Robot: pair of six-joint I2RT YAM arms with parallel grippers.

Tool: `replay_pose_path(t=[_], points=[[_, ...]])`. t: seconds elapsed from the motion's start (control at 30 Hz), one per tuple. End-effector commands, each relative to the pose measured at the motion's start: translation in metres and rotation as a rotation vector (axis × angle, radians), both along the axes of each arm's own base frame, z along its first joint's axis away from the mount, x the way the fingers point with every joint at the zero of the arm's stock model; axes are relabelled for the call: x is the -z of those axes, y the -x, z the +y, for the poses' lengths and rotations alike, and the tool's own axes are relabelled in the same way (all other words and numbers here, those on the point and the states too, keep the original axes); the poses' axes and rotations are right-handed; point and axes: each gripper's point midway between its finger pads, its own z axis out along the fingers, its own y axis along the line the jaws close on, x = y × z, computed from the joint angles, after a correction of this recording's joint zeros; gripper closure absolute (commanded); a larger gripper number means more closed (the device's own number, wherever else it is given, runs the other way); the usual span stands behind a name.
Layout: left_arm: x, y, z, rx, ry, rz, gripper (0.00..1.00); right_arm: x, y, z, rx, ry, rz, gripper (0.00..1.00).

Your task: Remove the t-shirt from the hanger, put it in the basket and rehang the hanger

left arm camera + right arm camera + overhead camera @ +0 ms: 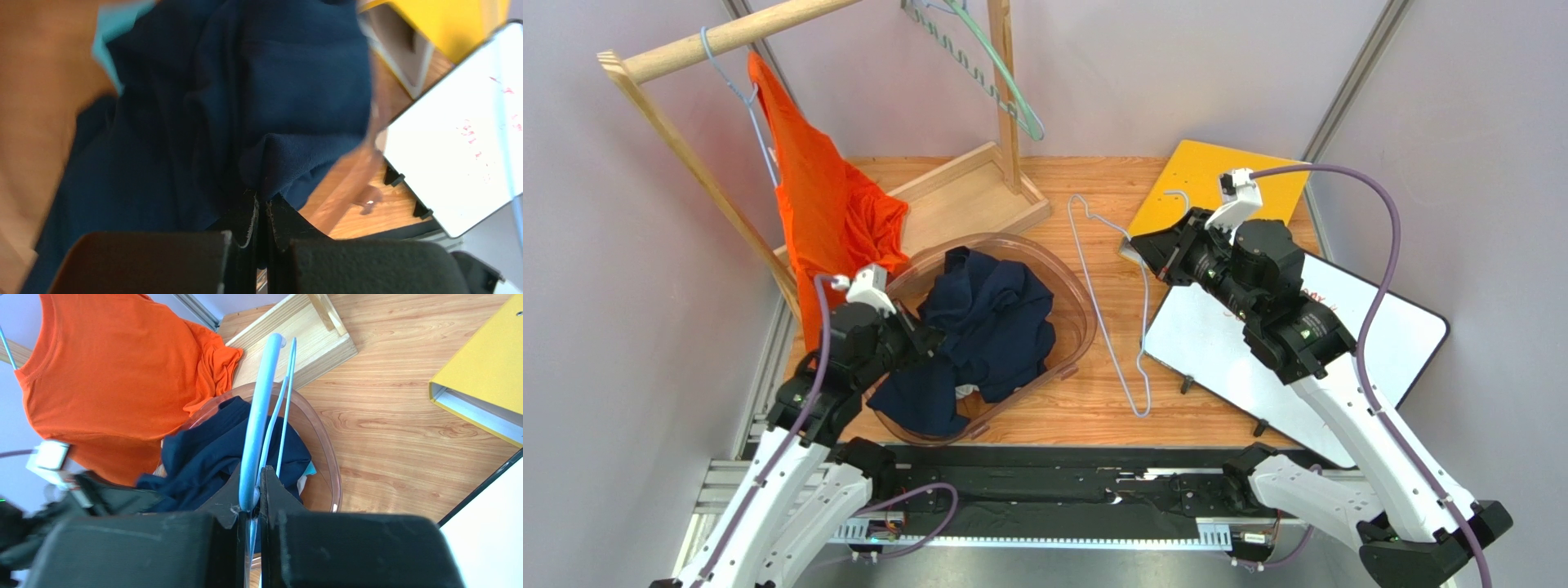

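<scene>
Left jaws pinch one navy t-shirt (276, 153) in one bowl (1089, 321), right jaws clamp one bare hanger (256, 422).

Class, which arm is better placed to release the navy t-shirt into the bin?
The left arm: its jaws pinch the navy t-shirt in the clear bin; the right arm has jaws shut on the blue hanger.

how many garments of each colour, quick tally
orange t-shirt: 1
navy garment: 1
total: 2
A teal scrap beside the navy one is too hidden to count.
</scene>
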Motion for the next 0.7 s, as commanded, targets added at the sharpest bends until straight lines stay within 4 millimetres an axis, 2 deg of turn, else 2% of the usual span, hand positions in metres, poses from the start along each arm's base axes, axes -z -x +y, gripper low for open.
replay_pose_path(t=[0.0,0.07,0.1,0.2,0.27,0.3,0.37,0.4,0.43,0.47,0.5,0.53,0.57,0.6,0.67], points=[[0.054,0.001,0.004,-0.169,0.140,0.126,1.00,-0.015,0.001,0.006,-0.030,-0.044,-0.045,1.00],[0.072,-0.002,0.009,-0.240,0.166,0.158,1.00,-0.015,0.002,0.007,-0.038,-0.044,-0.042,1.00],[0.090,0.001,0.012,-0.262,0.159,0.195,1.00,-0.016,0.003,0.008,-0.044,-0.046,-0.042,1.00],[0.107,0.001,0.012,-0.286,0.162,0.232,1.00,-0.014,0.005,0.010,-0.056,-0.038,-0.035,1.00],[0.108,0.002,0.012,-0.282,0.151,0.240,0.99,-0.013,0.005,0.010,-0.063,-0.033,-0.033,1.00],[0.101,0.001,0.012,-0.275,0.150,0.224,0.96,-0.013,0.005,0.012,-0.071,-0.031,-0.028,1.00],[0.089,0.002,0.012,-0.241,0.125,0.196,0.83,-0.014,0.005,0.014,-0.080,-0.034,-0.027,1.00],[0.071,-0.001,0.010,-0.222,0.130,0.157,0.77,-0.012,0.005,0.016,-0.087,-0.032,-0.021,1.00],[0.062,0.001,0.006,-0.185,0.131,0.143,0.61,-0.012,0.004,0.017,-0.090,-0.032,-0.019,1.00],[0.051,0.002,0.004,-0.135,0.111,0.099,0.55,-0.013,0.004,0.017,-0.093,-0.031,-0.019,1.00],[0.030,0.000,0.002,-0.110,0.119,0.047,0.51,-0.014,0.003,0.019,-0.099,-0.034,-0.019,1.00],[0.018,0.005,-0.006,-0.047,0.138,0.026,0.44,-0.012,0.001,0.020,-0.100,-0.029,-0.014,1.00],[0.005,0.008,-0.008,-0.006,0.130,-0.021,0.41,-0.012,0.001,0.020,-0.101,-0.030,-0.011,1.00],[-0.016,0.012,-0.013,0.036,0.151,-0.067,0.39,-0.013,0.000,0.021,-0.099,-0.032,-0.012,1.00],[-0.036,0.018,-0.016,0.082,0.152,-0.123,0.17,-0.012,-0.002,0.022,-0.100,-0.033,-0.007,1.00]])
